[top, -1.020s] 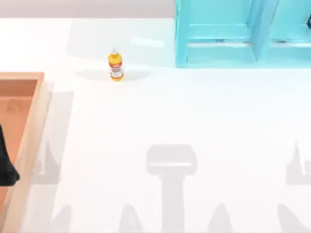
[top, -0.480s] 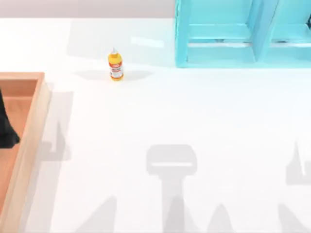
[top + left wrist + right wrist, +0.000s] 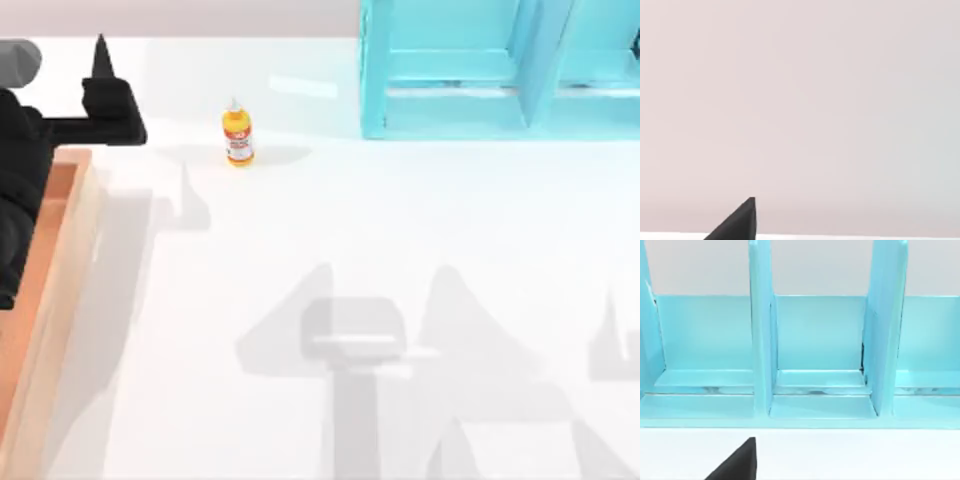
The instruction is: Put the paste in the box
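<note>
- Since the earlier top views the left arm has swung from low over the box (image 3: 60,260) up toward the far left corner of the surface (image 3: 400,230); the left tool (image 3: 100,95) now sits beyond the box's far end, to the left of the paste (image 3: 237,137) and well apart from it.
- The paste stands upright on the surface, nozzle up, outside the box and near the front left corner of the turquoise shelf unit (image 3: 450,80). Nothing touches it.
- Whether the left tool is spread or pressed together I cannot tell: one dark pointed finger sticks up in the top view and the rest merges with the black arm.
- The step in hand looks like the reach toward the paste. To do it well, the tool should come in level with the bottle's body, below the nozzle, with its fingers either side of the label before closing, since a narrow upright bottle would probably tip under a glancing touch.
- The left wrist view gives a plain pale background with one dark fingertip (image 3: 740,220) at its edge.
- The right wrist view faces the shelf unit's compartments, a dark fingertip (image 3: 737,462) at its edge; the state of the right tool cannot be told either.
- The box is cut off by the top view's left edge.
</note>
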Robot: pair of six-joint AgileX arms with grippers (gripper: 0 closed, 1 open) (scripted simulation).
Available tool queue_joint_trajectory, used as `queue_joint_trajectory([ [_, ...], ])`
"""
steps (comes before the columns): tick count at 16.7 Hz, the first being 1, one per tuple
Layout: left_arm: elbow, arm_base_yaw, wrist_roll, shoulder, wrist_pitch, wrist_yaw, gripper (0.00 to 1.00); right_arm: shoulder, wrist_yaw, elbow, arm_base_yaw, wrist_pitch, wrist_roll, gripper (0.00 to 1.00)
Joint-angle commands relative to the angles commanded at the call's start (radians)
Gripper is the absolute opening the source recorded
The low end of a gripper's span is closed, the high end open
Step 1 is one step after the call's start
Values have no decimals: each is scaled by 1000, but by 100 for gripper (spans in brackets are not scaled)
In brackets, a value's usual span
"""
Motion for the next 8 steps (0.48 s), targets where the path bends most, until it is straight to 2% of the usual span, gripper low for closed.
queue_joint_trajectory([
  [8,270,-179,-3,907,551,-173,100,0,0,0,0,0,0,100],
])
